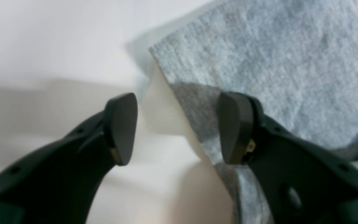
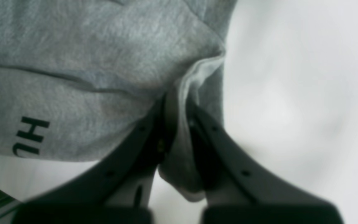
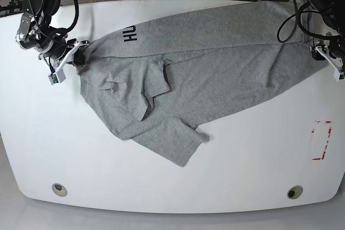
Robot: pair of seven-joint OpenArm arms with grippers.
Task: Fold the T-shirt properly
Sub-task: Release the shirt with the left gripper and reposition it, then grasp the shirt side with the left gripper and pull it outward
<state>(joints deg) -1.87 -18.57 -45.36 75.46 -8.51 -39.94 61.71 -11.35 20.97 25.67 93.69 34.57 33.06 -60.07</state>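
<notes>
The light grey T-shirt [image 3: 215,63] lies crumpled and slanted across the white table [image 3: 242,176], with only the black letters "HU" [image 3: 131,35] showing. My right gripper [image 3: 81,52], at the shirt's left end, is shut on a bunched fold of the T-shirt [image 2: 73,62]; in the right wrist view the gripper [image 2: 179,124] pinches cloth beside the "HU" [image 2: 31,137]. My left gripper [image 3: 319,52] is at the shirt's right end. In the left wrist view it [image 1: 179,129] is open, with one finger [image 1: 234,127] over the shirt's edge [image 1: 259,62] and the other over bare table.
A red tape mark [image 3: 322,140] is on the table at the right. Two round holes [image 3: 59,189] [image 3: 294,192] sit near the front edge. Cables and gear lie beyond the table's far edge.
</notes>
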